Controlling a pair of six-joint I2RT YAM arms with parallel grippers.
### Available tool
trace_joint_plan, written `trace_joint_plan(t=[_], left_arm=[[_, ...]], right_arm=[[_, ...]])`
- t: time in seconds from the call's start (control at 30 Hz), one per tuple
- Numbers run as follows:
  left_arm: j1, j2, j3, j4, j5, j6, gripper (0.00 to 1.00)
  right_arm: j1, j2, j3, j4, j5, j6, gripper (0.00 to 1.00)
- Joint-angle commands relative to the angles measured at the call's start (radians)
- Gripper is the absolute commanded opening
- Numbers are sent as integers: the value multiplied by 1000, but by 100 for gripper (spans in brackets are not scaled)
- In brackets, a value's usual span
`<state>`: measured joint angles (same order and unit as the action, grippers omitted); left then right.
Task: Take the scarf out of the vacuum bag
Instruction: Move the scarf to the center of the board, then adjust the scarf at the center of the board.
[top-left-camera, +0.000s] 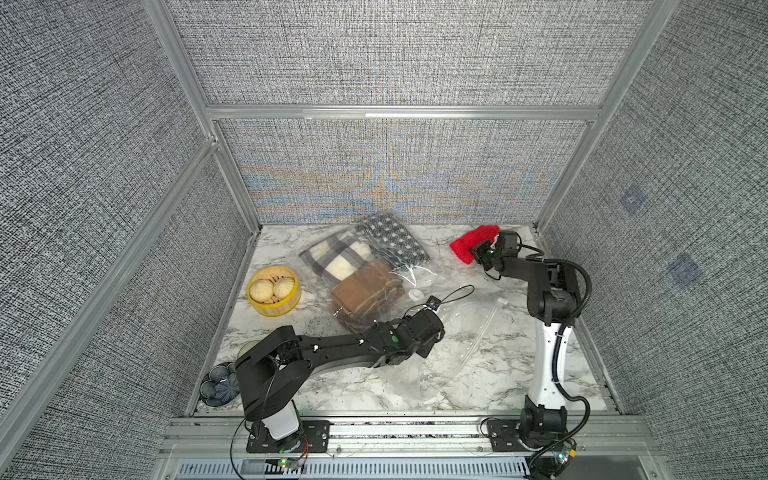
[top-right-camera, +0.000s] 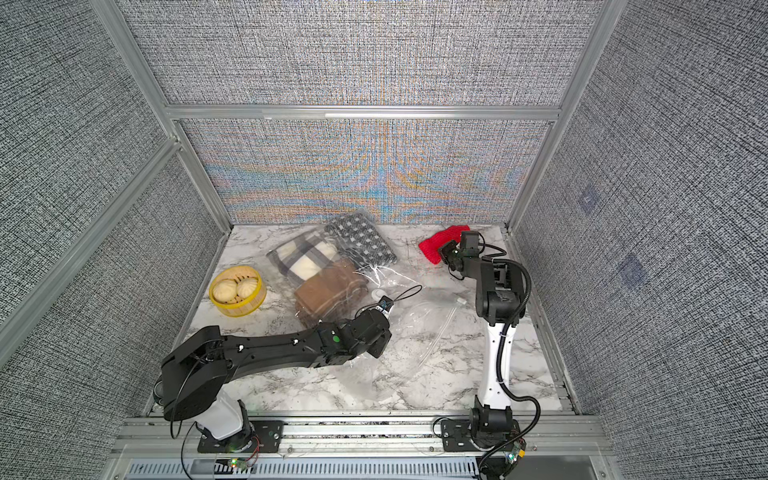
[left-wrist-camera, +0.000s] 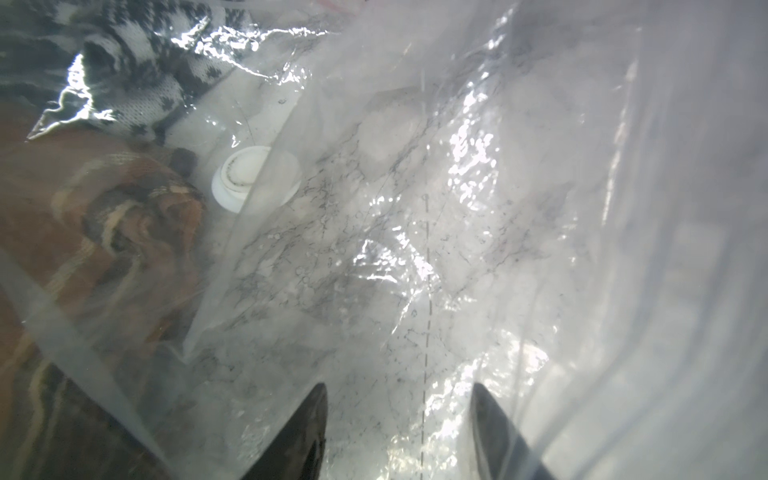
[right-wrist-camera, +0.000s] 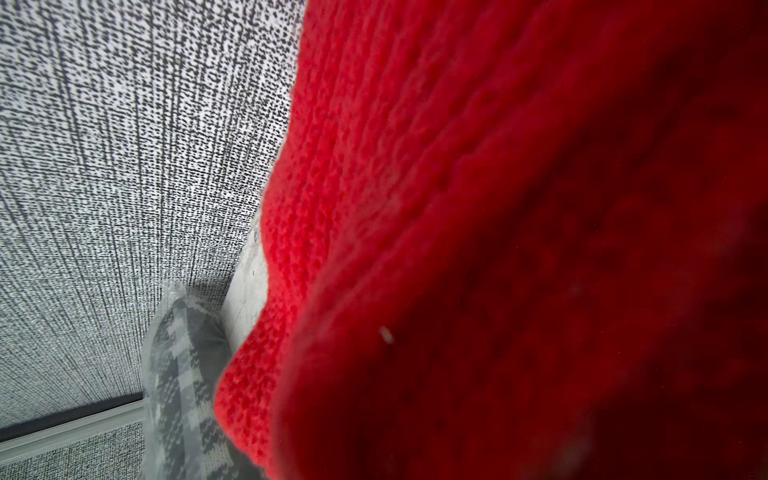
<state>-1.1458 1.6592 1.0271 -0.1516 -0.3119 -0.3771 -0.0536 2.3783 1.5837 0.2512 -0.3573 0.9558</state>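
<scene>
The clear vacuum bag (top-left-camera: 457, 336) lies across the middle of the marble table, its white valve cap (top-left-camera: 415, 294) facing up. Three folded scarves are inside it: a plaid one (top-left-camera: 336, 257), a black-and-white patterned one (top-left-camera: 395, 239) and a brown one (top-left-camera: 365, 291). My left gripper (left-wrist-camera: 399, 415) is open low over the bag's empty crinkly part, and only film and marble show between its fingers (left-wrist-camera: 307, 432). A red knit scarf (top-left-camera: 471, 243) lies outside the bag at the back right. My right gripper (top-left-camera: 482, 253) is against it. Red knit (right-wrist-camera: 498, 208) fills most of the right wrist view and hides the jaws.
A yellow steamer basket (top-left-camera: 273, 291) with two buns stands at the left. A dark patterned dish (top-left-camera: 220, 384) sits at the front left corner behind the left arm's base. Grey fabric walls close in the table on three sides.
</scene>
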Motion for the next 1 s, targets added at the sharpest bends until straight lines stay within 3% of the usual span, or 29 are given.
trace_joint_plan(t=[0.0,0.13,0.23,0.37,0.57,0.83,0.97], left_arm=[[1,-17,0,3,3,8,55],[1,-27,-1,3,12,13,55],[2,-26,0,-2,15,16,54],[3,-25,4,-31,-42,15,52],[3,-69,-25,-13,-15,21,50],[12,-106,-40,-11,7,38,33],[19,-121,-51,13,-5,40,23]], right_arm=[[6,16,19,-81,16,-12,28],[15,-13,-3,-71,-20,-28,44],[17,-110,-128,-27,4,-46,52],[-9,-204,-240,-28,-61,-53,73],[-36,-456,-483,-44,-25,-129,74],[-41,-889,-772,-183,-51,-303,72],[-35,-1090,-844,-355,-53,-370,73]])
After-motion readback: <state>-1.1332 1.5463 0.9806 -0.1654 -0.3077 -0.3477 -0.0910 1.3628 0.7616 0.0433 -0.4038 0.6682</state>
